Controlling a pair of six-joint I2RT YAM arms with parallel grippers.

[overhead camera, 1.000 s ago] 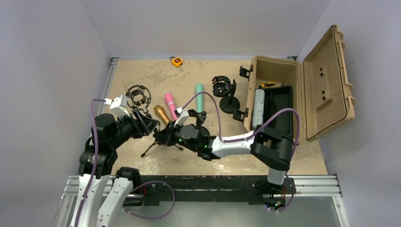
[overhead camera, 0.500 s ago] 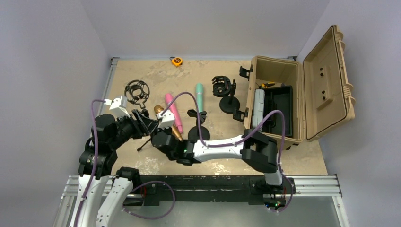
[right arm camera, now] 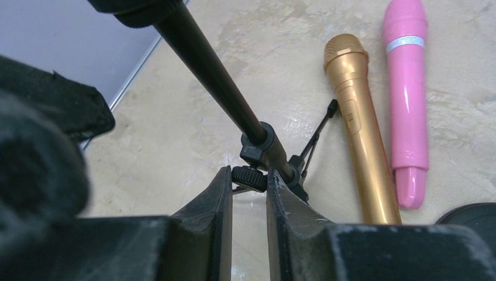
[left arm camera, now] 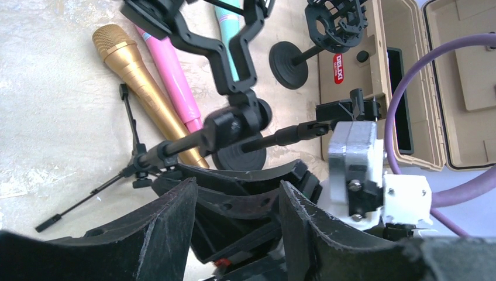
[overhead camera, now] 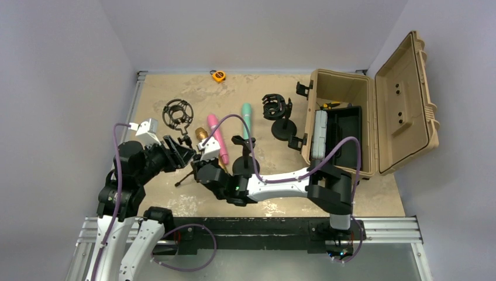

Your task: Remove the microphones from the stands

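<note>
Our right gripper (right arm camera: 248, 193) is nearly closed, pinching the stand (right arm camera: 216, 75) at its collar; left gripper (left arm camera: 237, 228) gapes wide, empty; gold microphone (right arm camera: 360, 134) lies beside the stand's legs. We judge a slipping pinch could topple the stand onto it.

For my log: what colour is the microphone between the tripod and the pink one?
Gold microphone, clearest in right wrist view.

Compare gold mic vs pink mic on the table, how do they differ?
Colour: gold mic is metallic gold, pink mic glossy pink. Head: gold mic has a mesh grille; pink mic's is smooth with a pale band below. Place: gold mic lies beside a tripod stand leg, pink mic beyond it. Both lie flat on the table, side by side, heads the same way.
</note>
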